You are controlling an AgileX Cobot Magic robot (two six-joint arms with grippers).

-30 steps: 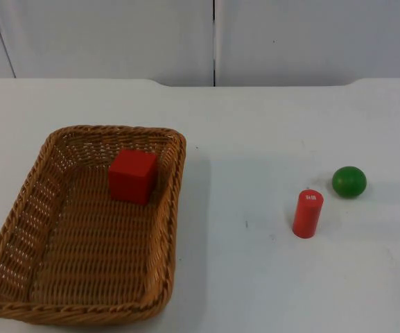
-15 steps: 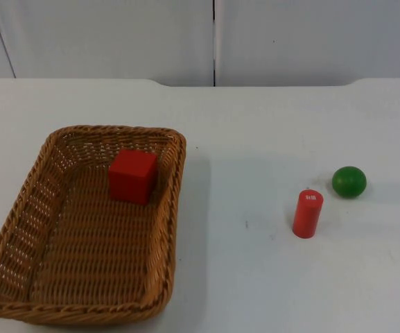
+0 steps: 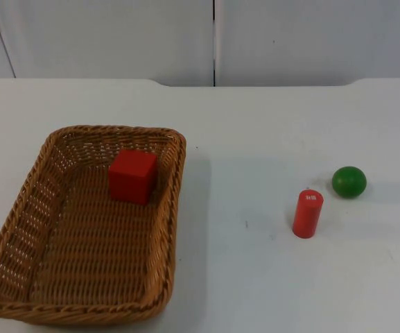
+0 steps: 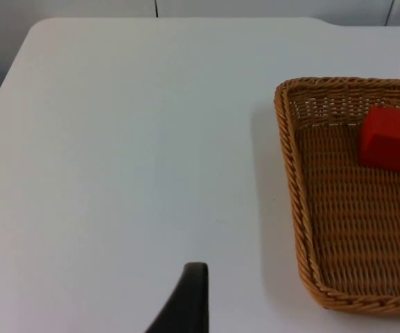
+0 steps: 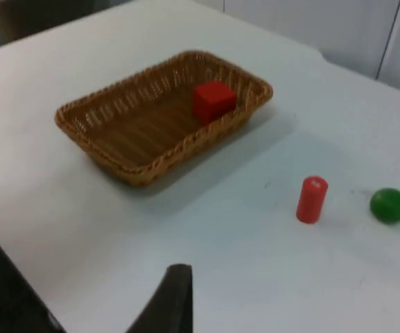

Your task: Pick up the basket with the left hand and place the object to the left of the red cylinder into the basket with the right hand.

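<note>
Nothing has shifted since the earlier frames: we see the wicker basket (image 3: pixel 82 225) sitting on the white surface (image 3: pixel 255 125) with the red cube (image 3: pixel 132 176) still inside it, near the far right corner of its floor (close to the rim but whether touching it we cannot tell). The red cylinder (image 3: pixel 307 214) stands upright well apart from the basket, and a green ball (image 3: pixel 349 181) lies just beside it, farther back and to the right. Nothing stands between cylinder and basket. From the left wrist we see the basket (image 4: pixel 352 194) and cube (image 4: pixel 389 137) past 1 black fingertip (image 4: pixel 189 298); the right wrist view takes in all 4 things. Both arms wait off the surface; how each gripper stands we cannot tell
</note>
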